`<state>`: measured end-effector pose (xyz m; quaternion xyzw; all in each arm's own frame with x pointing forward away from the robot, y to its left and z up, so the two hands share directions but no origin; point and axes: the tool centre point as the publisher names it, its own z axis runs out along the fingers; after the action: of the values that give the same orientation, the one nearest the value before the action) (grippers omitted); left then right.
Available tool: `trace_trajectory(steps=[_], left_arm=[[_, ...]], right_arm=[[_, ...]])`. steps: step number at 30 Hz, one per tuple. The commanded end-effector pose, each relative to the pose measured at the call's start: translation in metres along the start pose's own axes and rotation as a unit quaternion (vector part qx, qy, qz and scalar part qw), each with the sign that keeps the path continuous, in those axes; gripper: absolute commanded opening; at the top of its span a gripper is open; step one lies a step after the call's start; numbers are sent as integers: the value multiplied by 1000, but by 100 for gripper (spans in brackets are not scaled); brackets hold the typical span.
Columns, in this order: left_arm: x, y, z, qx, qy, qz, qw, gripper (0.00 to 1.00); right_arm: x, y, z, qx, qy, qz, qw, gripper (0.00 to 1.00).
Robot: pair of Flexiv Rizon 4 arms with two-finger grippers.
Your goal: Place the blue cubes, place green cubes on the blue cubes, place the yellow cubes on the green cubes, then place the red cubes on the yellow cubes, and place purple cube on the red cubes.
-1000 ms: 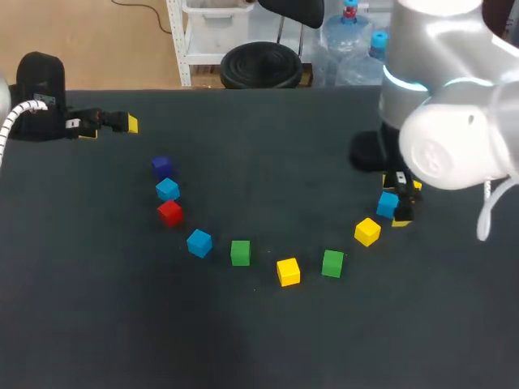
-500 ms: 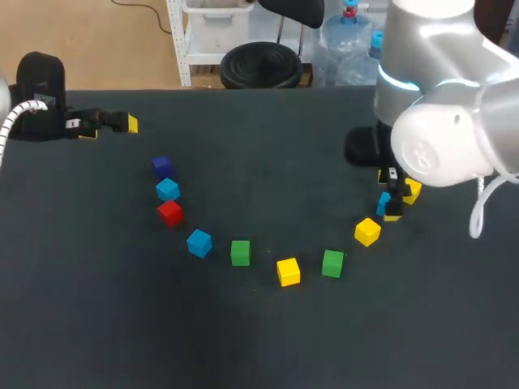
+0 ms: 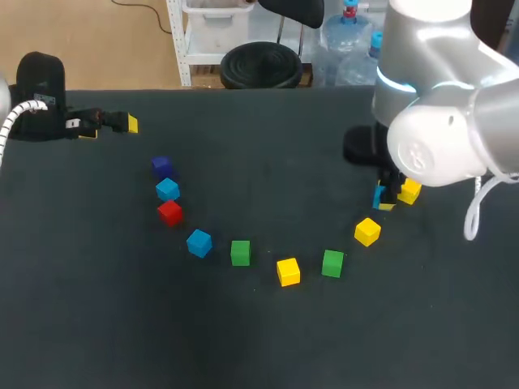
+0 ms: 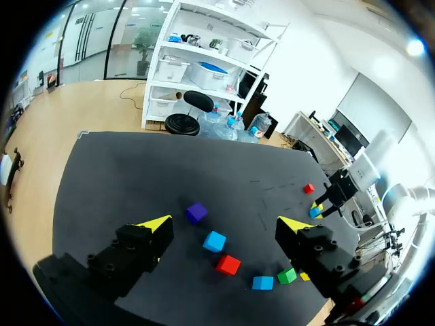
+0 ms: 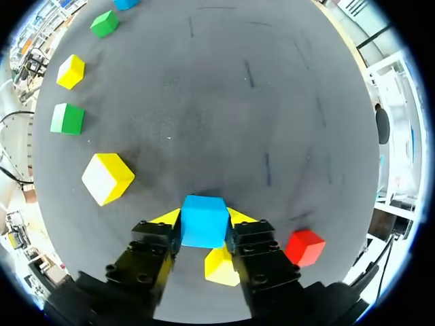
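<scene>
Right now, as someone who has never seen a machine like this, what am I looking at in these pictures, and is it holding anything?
These are two robot arms at a dark table. The head view looks down from a camera above and behind them. The other two views come from a camera on each arm's wrist, looking out along its fingers. Small coloured cubes lie in a curve, among them a purple cube, a red cube, a green cube and a yellow cube. The right fingers, yellow-tipped, are closed on a blue cube from both sides. The left fingers stand open and hold nothing.
</scene>
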<state>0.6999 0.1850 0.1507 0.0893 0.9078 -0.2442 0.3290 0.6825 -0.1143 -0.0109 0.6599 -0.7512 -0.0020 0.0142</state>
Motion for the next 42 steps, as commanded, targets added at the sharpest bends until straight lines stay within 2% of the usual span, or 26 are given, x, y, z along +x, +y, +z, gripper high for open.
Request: trace_trajectory(steps=[1,8,13,19,23,28,33,42], left_arm=[[1,1,0,1,-1,0,1000,100],[1,1,0,1,-1,0,1000,100],[1,1,0,1,-1,0,1000,100],[1,1,0,1,-1,0,1000,100],[1,1,0,1,-1,0,1000,100],[1,1,0,1,-1,0,1000,100],[1,1,0,1,-1,0,1000,100],[1,1,0,1,-1,0,1000,100]], right_arm=[[-2,5,-11,8,3,-7,1000,0],[-30,22,-37,9,-16,-41,999,0],[-55,27,-47,2,-35,-42,998,0],[-87,26,-35,-2,-36,-51,998,0],[-111,16,-26,0,-25,-46,999,0],[-143,7,-27,2,-29,-34,999,0],[-153,1,-25,7,-24,-46,999,0],[-147,0,-6,-4,-1,-48,999,0]])
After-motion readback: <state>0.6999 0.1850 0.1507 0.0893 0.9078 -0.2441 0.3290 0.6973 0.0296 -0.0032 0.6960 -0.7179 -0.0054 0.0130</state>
